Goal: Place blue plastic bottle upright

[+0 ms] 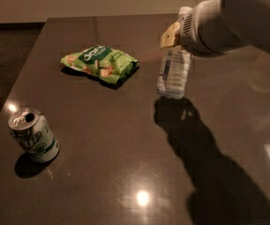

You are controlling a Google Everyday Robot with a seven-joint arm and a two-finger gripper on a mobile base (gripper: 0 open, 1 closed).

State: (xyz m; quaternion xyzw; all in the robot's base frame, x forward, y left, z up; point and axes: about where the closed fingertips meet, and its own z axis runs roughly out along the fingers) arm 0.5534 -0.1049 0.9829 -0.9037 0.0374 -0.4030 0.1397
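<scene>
The blue plastic bottle [173,74] is clear with a pale label. It hangs nearly upright, base down, at the table's middle right, with its base close to the dark tabletop [121,158] just above its shadow. My gripper [178,43] comes in from the upper right and is shut on the bottle's top. The cap shows above the gripper. One tan finger [168,36] shows on the bottle's left side.
A green chip bag [99,62] lies to the left of the bottle. A green-and-white soda can [34,135] stands near the table's front left edge. My arm's shadow runs across the front right of the table.
</scene>
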